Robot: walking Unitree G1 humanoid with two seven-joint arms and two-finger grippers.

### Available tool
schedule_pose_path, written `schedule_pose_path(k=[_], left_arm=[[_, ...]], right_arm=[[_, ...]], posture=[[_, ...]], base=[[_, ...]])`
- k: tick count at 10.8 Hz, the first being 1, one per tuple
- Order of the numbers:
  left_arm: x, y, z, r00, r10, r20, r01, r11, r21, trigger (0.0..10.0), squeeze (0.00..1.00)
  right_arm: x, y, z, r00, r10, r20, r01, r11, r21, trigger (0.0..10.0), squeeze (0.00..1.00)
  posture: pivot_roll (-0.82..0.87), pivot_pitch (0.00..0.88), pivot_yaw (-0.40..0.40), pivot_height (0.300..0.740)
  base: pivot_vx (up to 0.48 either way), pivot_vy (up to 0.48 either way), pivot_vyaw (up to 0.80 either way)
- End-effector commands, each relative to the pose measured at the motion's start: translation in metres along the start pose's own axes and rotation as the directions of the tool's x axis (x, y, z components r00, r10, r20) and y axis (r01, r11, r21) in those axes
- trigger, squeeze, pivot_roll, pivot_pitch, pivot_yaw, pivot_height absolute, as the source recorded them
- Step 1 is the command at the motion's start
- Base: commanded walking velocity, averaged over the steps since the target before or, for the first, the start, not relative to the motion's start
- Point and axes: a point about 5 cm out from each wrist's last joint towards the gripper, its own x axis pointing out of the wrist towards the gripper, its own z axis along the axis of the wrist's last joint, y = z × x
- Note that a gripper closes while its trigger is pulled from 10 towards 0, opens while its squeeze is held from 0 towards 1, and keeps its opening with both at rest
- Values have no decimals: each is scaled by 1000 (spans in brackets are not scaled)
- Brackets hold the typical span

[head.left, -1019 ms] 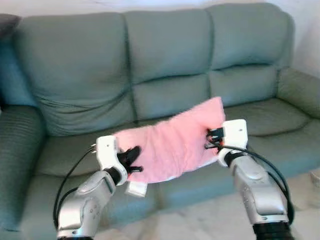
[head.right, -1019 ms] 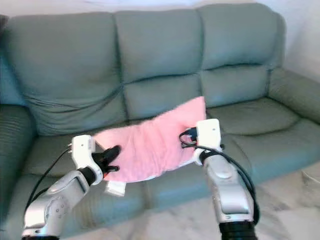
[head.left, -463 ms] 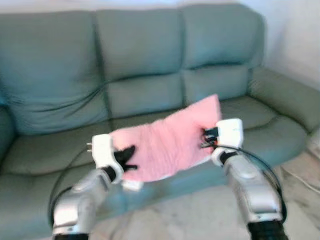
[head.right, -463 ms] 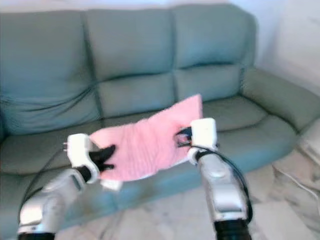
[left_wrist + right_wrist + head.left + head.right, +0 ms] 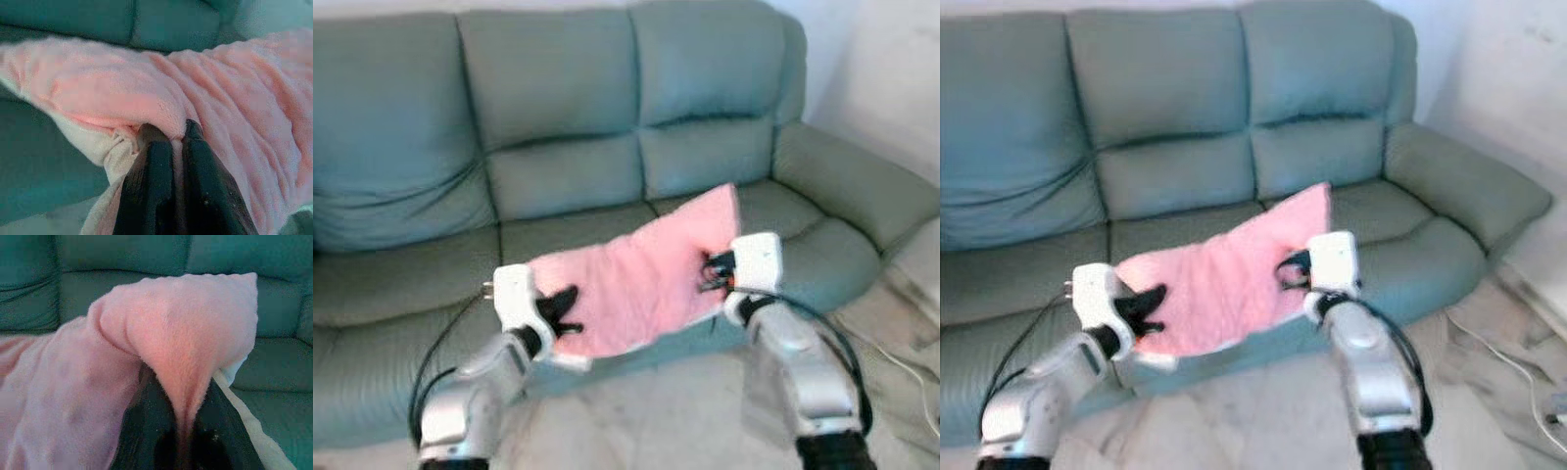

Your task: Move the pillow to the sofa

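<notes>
Pink fuzzy pillow [image 5: 641,279] held up in the air between both grippers, in front of the sofa [image 5: 558,117] seat edge, not resting on the cushions. It hangs stretched like a limp sheet, tilted: the robot's right end is higher, with a corner poking up, the left end lower. A pale cream underside shows along the lower edge and at the left end.

Left gripper [image 5: 563,308] grips the low left end of the pillow; in the left wrist view its two black fingers [image 5: 154,186] are pressed close together with a fold of pink fabric and cream backing pinched between them. Right gripper [image 5: 713,274] holds the higher right end; in the right wrist view the pink plush drapes down over and between the fingers [image 5: 146,431], squeezed in the narrow gap, so it is pinching the pillow too.

Both silver arms reach forward from the bottom of the head views, white wrist blocks just behind the pillow ends, black cables looping along each arm.

Sofa is grey-green, three seats, puffy back cushions, padded armrest at the robot's right. The pillow sits roughly before the middle and right seats. Pale stone-look floor [image 5: 1263,411] below, light wall [image 5: 1489,88] at right, a thin white cord [image 5: 1518,377] lying on the floor near the right edge. Head views slightly blurred.
</notes>
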Motion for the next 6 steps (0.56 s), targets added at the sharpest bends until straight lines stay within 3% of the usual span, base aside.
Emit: schedule_pose_path(k=[1,3,6], left_arm=[[1,-1,2,1000,12,15,-12,1000,17,10000,0],[4,6,7,995,80,54,-82,996,41,10000,0],[6,8,15,988,89,125,-104,987,123,10000,0]], right_arm=[[1,2,10,999,8,50,-8,1000,-12,10000,0],[1,3,9,999,11,49,-11,1000,-19,10000,0],[1,1,10,999,8,52,-7,1000,-19,10000,0]], posture=[[-189,51,-16,740],[-190,45,-15,740],[-193,36,-18,740]], base=[[0,0,788],[0,0,788],[0,0,785]])
